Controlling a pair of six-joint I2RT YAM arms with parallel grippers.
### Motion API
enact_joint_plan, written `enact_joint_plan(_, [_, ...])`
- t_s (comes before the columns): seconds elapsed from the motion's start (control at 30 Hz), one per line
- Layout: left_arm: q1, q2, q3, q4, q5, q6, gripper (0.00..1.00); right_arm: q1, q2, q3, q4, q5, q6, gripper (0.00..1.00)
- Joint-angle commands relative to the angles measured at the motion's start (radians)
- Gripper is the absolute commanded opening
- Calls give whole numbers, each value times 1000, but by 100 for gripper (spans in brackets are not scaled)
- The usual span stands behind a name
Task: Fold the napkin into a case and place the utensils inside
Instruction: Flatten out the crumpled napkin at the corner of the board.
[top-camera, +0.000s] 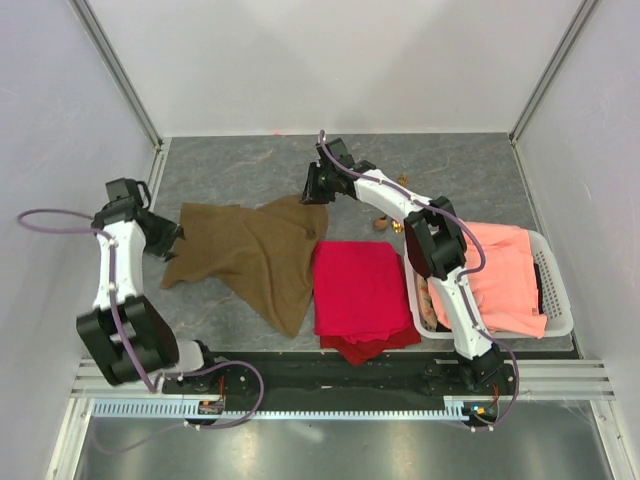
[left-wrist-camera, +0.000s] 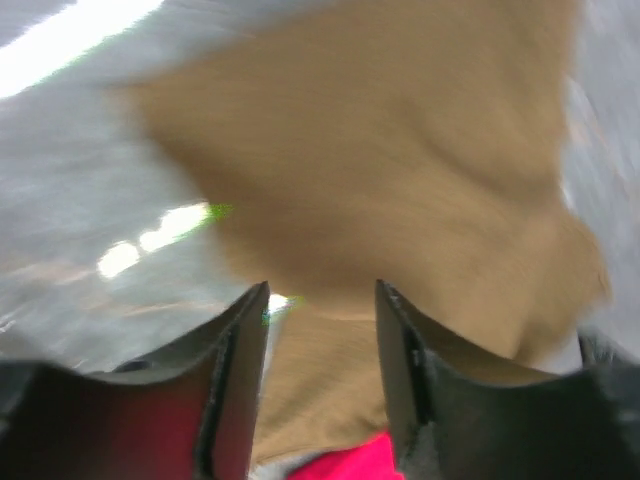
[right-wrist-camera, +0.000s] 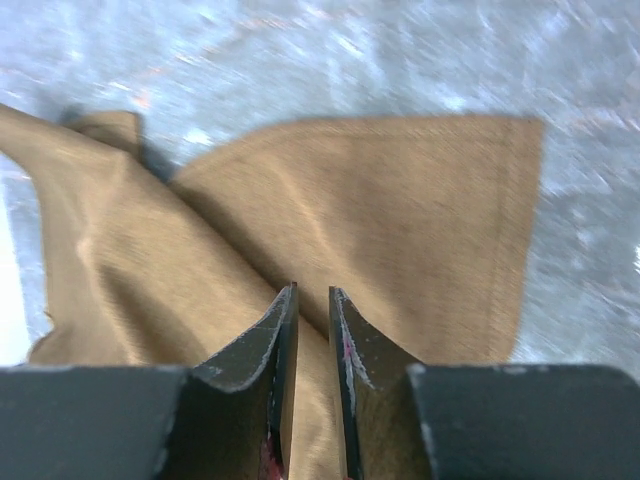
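The olive-brown napkin (top-camera: 250, 250) lies spread out and rumpled on the grey table, left of centre. My left gripper (top-camera: 172, 238) is at its left edge. In the left wrist view this gripper (left-wrist-camera: 322, 285) is open, and the napkin (left-wrist-camera: 400, 150) lies beyond its fingers with nothing pinched. My right gripper (top-camera: 312, 190) is at the napkin's far right corner. In the right wrist view its jaws (right-wrist-camera: 312, 290) are nearly closed on a raised ridge of the napkin (right-wrist-camera: 400, 220). Small gold utensils (top-camera: 383, 223) show beside the right arm, partly hidden by it.
A folded red cloth (top-camera: 360, 285) lies just right of the napkin, and its edge shows in the left wrist view (left-wrist-camera: 350, 462). A white basket (top-camera: 560, 290) at the right holds a salmon-orange cloth (top-camera: 505, 275). White walls close in the table on three sides.
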Motion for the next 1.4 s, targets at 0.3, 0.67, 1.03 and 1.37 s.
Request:
enact_joint_plan(0.3, [-107, 492, 120, 142, 299, 25, 33, 103, 167, 254, 14, 54, 7, 6])
enact_joint_plan(0.67, [-69, 430, -46, -35, 189, -78, 29, 118, 206, 218, 12, 298, 12, 0])
enact_joint_plan(1.03, [-10, 365, -176, -7, 209, -9, 29, 14, 317, 302, -17, 323, 16, 0])
enact_joint_plan(1.37, [-114, 118, -29, 79, 267, 103, 39, 55, 196, 315, -11, 224, 2, 6])
